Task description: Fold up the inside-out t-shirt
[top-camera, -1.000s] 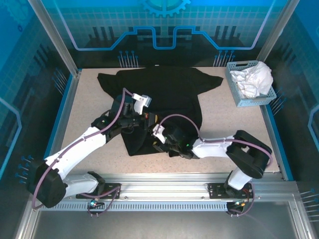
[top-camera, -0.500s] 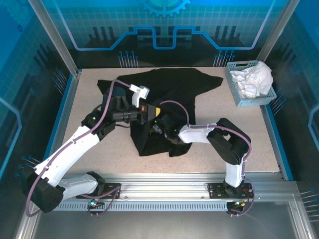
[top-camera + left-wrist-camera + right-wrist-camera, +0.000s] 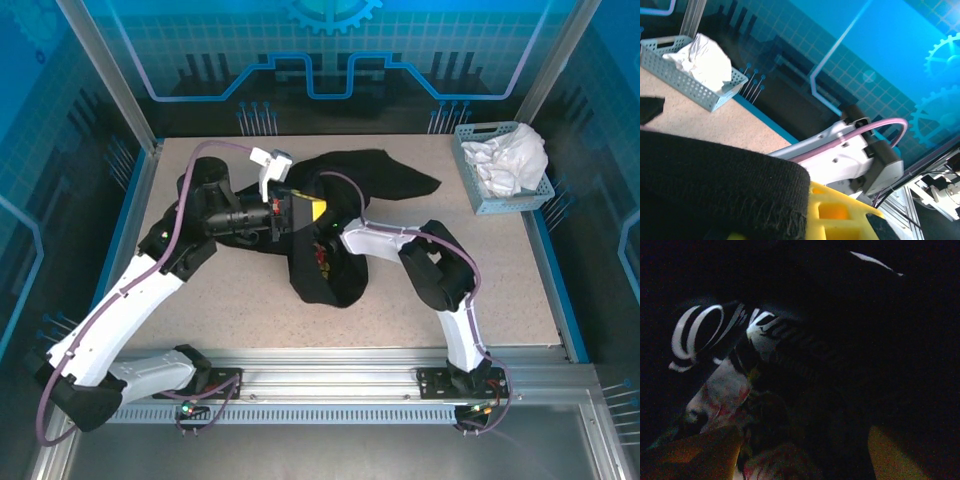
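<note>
The black inside-out t-shirt (image 3: pixel 345 180) is bunched at mid-table, one sleeve spread toward the back right and a fold hanging toward the front (image 3: pixel 325 285). My left gripper (image 3: pixel 300 212) is raised above the table, shut on the shirt's hem. In the left wrist view that hem (image 3: pixel 725 185) drapes over a yellow finger (image 3: pixel 840 212). My right arm (image 3: pixel 395 240) reaches from the right into the shirt, and the cloth hides its gripper there. The right wrist view is dark inside the shirt: a white-and-red print (image 3: pixel 715 350), and my right gripper (image 3: pixel 800 455) open, its fingers wide apart.
A blue-grey basket (image 3: pixel 478 195) holding a crumpled white cloth (image 3: pixel 510 155) stands at the back right corner, also seen as the basket (image 3: pixel 700 92) in the left wrist view. Bare tabletop (image 3: pixel 470 250) lies right of the shirt. Blue enclosure walls ring the table.
My left gripper has risen and moved back-left with the hem, pulling the flat shirt into a bunch. My right arm has pushed deeper under the cloth toward the back, its jaws widening.
</note>
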